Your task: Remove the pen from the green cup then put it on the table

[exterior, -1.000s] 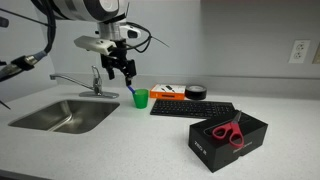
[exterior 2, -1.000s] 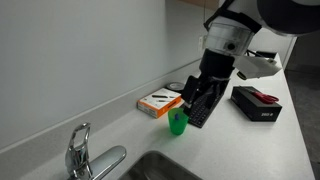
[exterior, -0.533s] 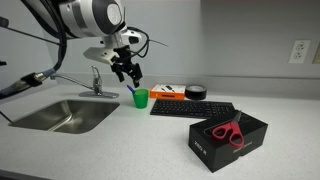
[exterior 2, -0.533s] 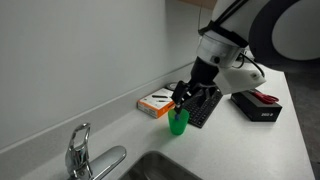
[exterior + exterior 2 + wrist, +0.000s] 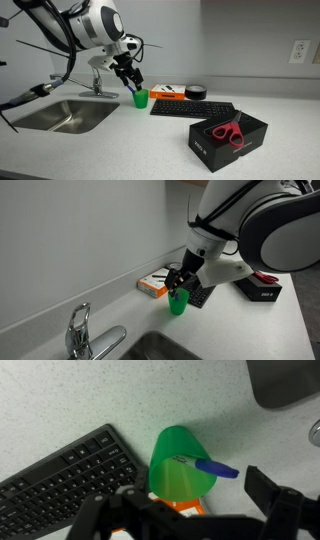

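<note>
Green plastic cup (image 5: 180, 465) sits mid-frame now that I have dropped closer, thin blue pen (image 5: 212, 468) still inside. My jaws gape wide, empty; grasping comes next.

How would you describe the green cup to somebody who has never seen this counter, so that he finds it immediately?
Find the steel sink in the pale table. Between the sink and the black keyboard stands the green cup. It alone is bright green, small and tapered, with a blue pen leaning out of it.
</note>
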Controlling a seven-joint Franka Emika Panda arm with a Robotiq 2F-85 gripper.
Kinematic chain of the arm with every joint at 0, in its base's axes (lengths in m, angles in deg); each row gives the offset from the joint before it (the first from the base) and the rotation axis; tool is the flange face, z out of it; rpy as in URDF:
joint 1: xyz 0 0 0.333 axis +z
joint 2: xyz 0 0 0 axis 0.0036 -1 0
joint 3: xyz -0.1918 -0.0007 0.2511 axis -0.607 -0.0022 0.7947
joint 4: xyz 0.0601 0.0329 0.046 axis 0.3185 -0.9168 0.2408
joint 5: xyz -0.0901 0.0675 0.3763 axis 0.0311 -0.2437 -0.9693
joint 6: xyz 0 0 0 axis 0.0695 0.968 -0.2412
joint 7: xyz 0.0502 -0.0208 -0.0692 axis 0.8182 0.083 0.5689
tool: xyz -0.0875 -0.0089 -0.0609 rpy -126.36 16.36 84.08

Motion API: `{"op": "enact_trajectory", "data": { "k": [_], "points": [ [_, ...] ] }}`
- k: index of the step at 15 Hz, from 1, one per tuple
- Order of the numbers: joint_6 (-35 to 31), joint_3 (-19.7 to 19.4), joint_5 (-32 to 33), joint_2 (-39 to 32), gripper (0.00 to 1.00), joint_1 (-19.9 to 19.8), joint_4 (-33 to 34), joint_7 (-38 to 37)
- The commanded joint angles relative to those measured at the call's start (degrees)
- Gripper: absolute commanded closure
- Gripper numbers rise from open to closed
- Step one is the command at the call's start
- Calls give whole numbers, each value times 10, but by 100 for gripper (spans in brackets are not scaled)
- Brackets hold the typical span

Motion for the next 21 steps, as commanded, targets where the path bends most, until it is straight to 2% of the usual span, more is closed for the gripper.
{"op": "enact_trajectory", "data": {
  "k": [1, 3, 5, 7, 13, 15, 18, 21],
  "points": [
    [2, -11, 29, -17, 0, 21, 25, -53],
    [8, -12, 35, -23, 3, 26, 30, -66],
    [11, -15, 40, -31, 27, 33, 36, -79],
    [13, -18, 46, -37, 39, 38, 41, -86],
    [19, -26, 36, -47, 87, 47, 54, -89],
    [20, -28, 32, -46, 99, 47, 56, -86],
    [23, -28, 18, -26, 95, 41, 48, -71],
    [11, -25, -39, 33, 95, 22, 13, -11]
  ]
}}
